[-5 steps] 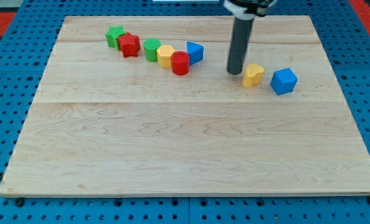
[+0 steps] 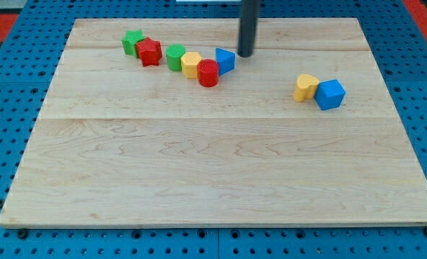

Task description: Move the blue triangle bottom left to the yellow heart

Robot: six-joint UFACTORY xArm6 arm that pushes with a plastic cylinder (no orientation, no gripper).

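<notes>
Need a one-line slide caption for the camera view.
My tip sits just to the view's right of the blue triangle; the yellow heart touches a blue block further right.

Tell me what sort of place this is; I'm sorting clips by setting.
Probably a robotics lab bench: a wooden board lies on a blue perforated base, small coloured blocks like the blue triangle lie on it, and my tip stands just right of that triangle.

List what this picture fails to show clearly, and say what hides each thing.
1. The rod above my tip: cut off by the view's top edge.
2. Blue triangle: its left part is covered by the red block.
3. Yellow heart: whether it touches the blue cube is unclear.
</notes>
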